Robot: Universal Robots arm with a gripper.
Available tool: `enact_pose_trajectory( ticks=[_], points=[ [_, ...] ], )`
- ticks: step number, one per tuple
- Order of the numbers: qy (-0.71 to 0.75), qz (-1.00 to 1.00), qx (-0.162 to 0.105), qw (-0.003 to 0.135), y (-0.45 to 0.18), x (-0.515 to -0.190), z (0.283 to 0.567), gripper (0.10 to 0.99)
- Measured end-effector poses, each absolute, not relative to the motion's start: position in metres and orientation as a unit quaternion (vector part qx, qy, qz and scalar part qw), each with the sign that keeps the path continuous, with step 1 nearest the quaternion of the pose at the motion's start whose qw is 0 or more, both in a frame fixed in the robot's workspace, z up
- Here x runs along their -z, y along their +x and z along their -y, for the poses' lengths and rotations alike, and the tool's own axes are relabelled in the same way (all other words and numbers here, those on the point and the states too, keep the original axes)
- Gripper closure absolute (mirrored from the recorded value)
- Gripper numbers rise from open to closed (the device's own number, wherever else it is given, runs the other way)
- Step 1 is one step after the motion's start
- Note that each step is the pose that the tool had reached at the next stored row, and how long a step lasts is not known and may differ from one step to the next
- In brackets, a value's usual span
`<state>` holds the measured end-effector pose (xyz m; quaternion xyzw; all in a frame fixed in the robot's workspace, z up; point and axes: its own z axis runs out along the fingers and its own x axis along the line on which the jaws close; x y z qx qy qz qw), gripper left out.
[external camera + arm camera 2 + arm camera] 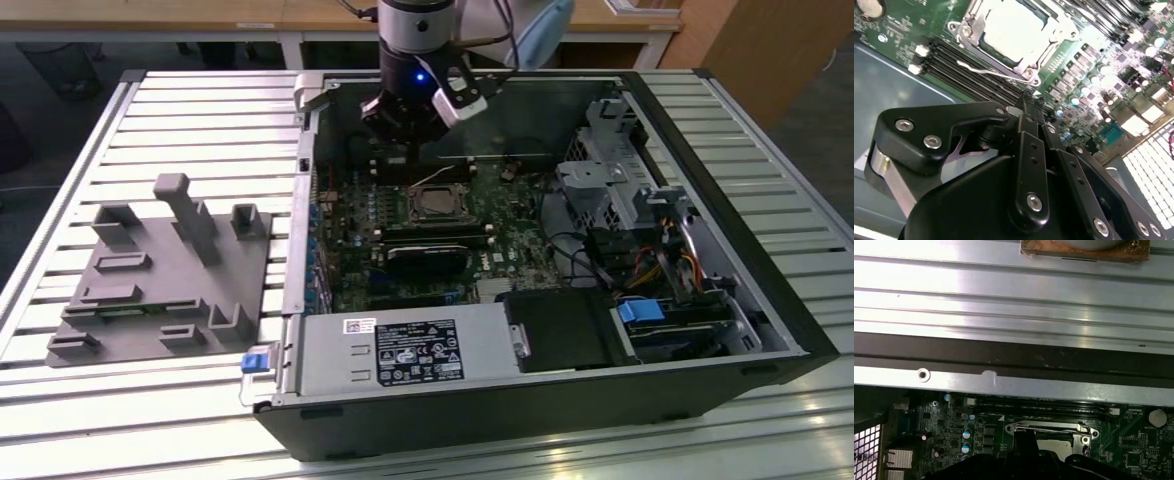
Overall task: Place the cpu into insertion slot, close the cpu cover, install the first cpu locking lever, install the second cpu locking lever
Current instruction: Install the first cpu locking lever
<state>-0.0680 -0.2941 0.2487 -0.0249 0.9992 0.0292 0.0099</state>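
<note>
Beside the cpu cover [1051, 42], the gripper [1029, 100] points down, fingertips [1026, 109] together.

Bright light, seemingly from overhead, strong glare on the slatted table [134, 430] in the exterior view, case [534, 410] shaded inside, cpu [1014, 25] washed white in the second wrist view.
</note>
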Motion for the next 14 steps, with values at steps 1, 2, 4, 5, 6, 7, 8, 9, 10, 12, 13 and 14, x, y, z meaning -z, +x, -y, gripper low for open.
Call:
enact_pose_trajectory(
  ticks=[1,2,4,5,6,7,8,9,10,12,13,14],
  points=[
    [-0.025,-0.999,-0.029,0.01,-0.0665,-0.2486,0.2941,0.965],
    [-0.025,-0.999,-0.029,0.01,-0.0655,-0.2486,0.2941,0.965],
    [-0.025,-0.999,-0.029,0.01,-0.0646,-0.2482,0.2941,0.965],
    [-0.025,-0.999,-0.03,0.01,-0.0646,-0.248,0.2941,0.965],
    [-0.025,-0.999,-0.035,0.01,-0.0646,-0.2475,0.2941,0.965],
    [-0.025,-0.999,-0.04,0.01,-0.0646,-0.247,0.2941,0.965],
    [-0.025,-0.999,-0.045,0.011,-0.0646,-0.2466,0.2942,0.965],
    [-0.025,-0.998,-0.049,0.011,-0.0645,-0.246,0.2945,0.965],
    [-0.025,-0.998,-0.051,0.011,-0.0644,-0.2447,0.2944,0.965],
    [-0.025,-0.998,-0.051,0.011,-0.0633,-0.2421,0.2945,0.965],
    [-0.025,-0.998,-0.051,0.011,-0.0617,-0.2407,0.2945,0.965],
    [-0.025,-0.998,-0.051,0.011,-0.0597,-0.2391,0.2944,0.965]
  ],
)
